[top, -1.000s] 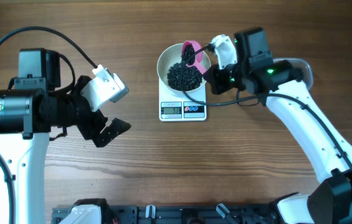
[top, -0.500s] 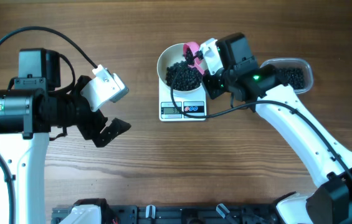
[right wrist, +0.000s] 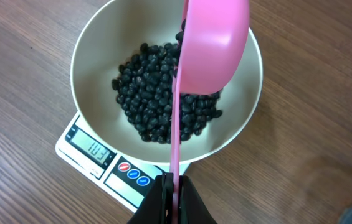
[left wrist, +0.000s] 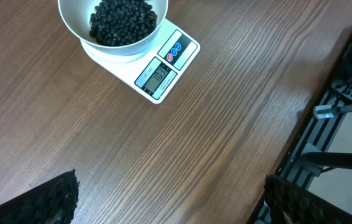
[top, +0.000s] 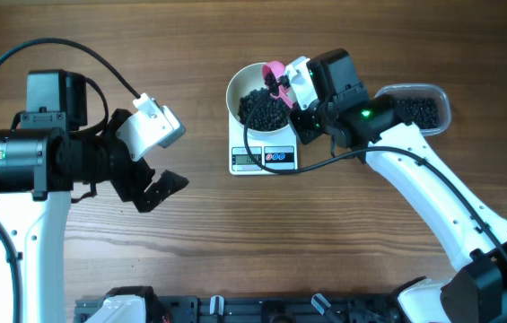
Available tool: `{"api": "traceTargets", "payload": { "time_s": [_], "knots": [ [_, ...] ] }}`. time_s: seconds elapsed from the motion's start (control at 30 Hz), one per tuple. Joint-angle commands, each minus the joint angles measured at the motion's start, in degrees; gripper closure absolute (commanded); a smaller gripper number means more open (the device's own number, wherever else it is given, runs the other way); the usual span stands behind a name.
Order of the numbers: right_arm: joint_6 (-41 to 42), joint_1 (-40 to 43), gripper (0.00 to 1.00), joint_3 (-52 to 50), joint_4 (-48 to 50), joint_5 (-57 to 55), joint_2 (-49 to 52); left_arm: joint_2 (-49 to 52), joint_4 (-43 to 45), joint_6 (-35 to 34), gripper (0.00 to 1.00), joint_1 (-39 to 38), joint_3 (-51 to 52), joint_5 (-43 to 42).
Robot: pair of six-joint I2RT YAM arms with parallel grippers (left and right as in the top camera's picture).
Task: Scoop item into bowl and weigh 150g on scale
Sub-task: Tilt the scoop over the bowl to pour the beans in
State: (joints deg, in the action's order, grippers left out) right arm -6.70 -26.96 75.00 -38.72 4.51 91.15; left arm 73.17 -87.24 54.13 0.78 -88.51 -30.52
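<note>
1. I am looking down on a wooden table from the overhead camera, with one robot arm at the left of the frame and one at the right.
2. The scale, small, white and rectangular, sits at the upper centre of the overhead frame. Its grey display and three round buttons face the bottom edge.
3. In the right wrist view the display appears to read 103.
4. The bowl, round and plain white, stands on the scale and covers most of its top.
5. The item, many tiny round black beans, lies heaped in the bottom of the bowl. The white inner wall is bare above the heap.
6. The right gripper is clenched on the thin handle of a pink scoop. The fingers are at the bottom centre of the right wrist frame.
7. The scoop's cup is turned on its side over the right part of the bowl, above the beans. I cannot tell whether any beans are in it.
8. The left gripper is released, its two dark fingers wide apart at the lower corners of the left wrist frame. It grasps nothing and hangs over bare wood, well apart from the scale.
9. A clear plastic tub with more black beans sits at the upper right of the overhead frame, partly behind the right arm.
</note>
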Motion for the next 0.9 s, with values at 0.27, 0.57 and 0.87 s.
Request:
{"api": "traceTargets", "payload": {
  "time_s": [0.27,0.57,0.87],
  "knots": [
    [0.7,-0.2,0.96,-0.3,0.1,1.9,-1.5,-0.6,-0.1,0.5,0.0,0.3,-0.8,-0.4],
    [-2.8,-0.2,0.96,-0.3,0.3,-2.7,-1.5,-0.6,-0.1,0.5,0.0,0.3,-0.8,-0.4],
    [-7.2,-0.2,0.96,-0.3,2.4,-3.7,-1.5,-0.6,-0.1,0.5,0.0,0.3,-0.8,-0.4]
  ]
}}
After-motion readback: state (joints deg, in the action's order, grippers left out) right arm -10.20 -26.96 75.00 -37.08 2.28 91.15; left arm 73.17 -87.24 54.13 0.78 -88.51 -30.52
